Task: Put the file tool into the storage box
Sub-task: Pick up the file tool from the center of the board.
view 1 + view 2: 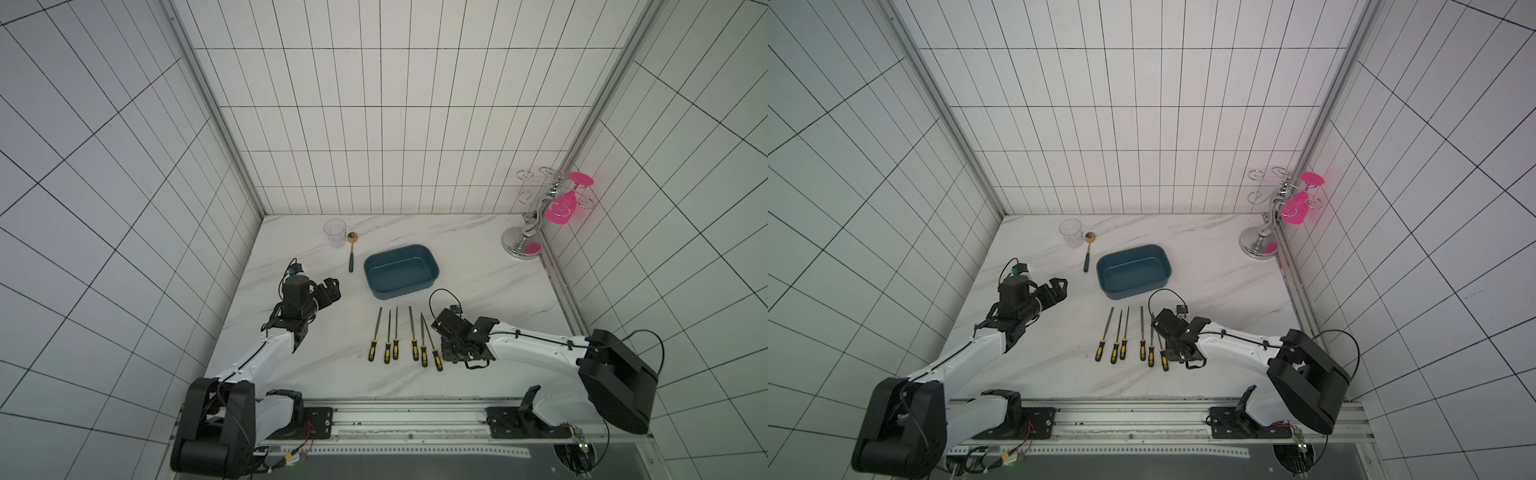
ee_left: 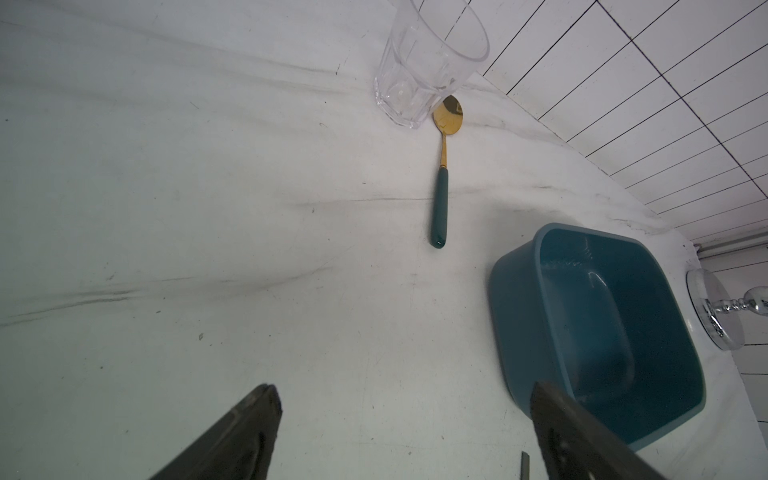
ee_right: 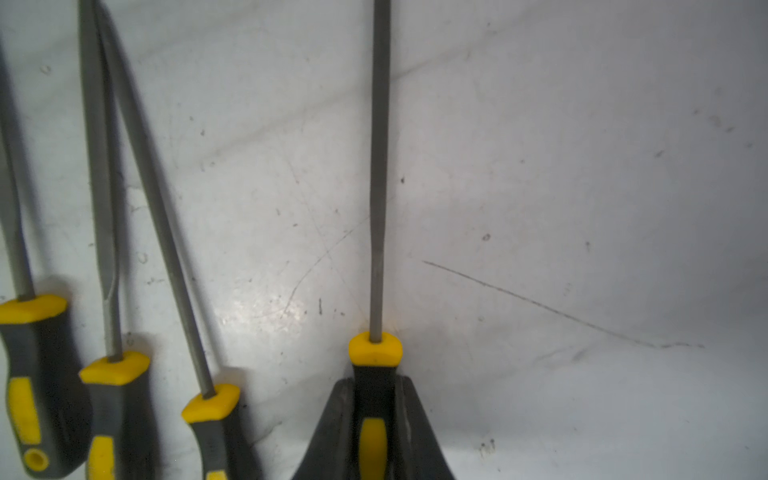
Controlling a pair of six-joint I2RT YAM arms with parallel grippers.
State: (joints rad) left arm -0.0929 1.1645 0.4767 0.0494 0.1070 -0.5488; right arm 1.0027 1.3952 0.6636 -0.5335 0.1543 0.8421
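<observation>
The storage box [image 1: 405, 291] [image 1: 1134, 292] is a dark teal tub with nothing in it, standing mid-table; its wall [image 2: 511, 316] also shows in the left wrist view. Several file tools [image 1: 388, 332] [image 1: 1119, 332] with yellow-black handles lie in a row in front of it. My right gripper [image 3: 375, 382] is shut on the handle of one more file [image 3: 377, 166], at the right end of the row. In both top views the right gripper's body [image 1: 451, 340] [image 1: 1177, 336] hides that file. My left gripper [image 2: 405, 386] [image 1: 332, 289] hangs open left of the box, holding nothing.
A clear glass [image 1: 335, 232] and a gold spoon with a teal handle [image 1: 351, 253] sit at the back left. A chrome rack [image 1: 524, 239] holding a pink glass [image 1: 561, 208] stands in the back right corner. Tiled walls close three sides.
</observation>
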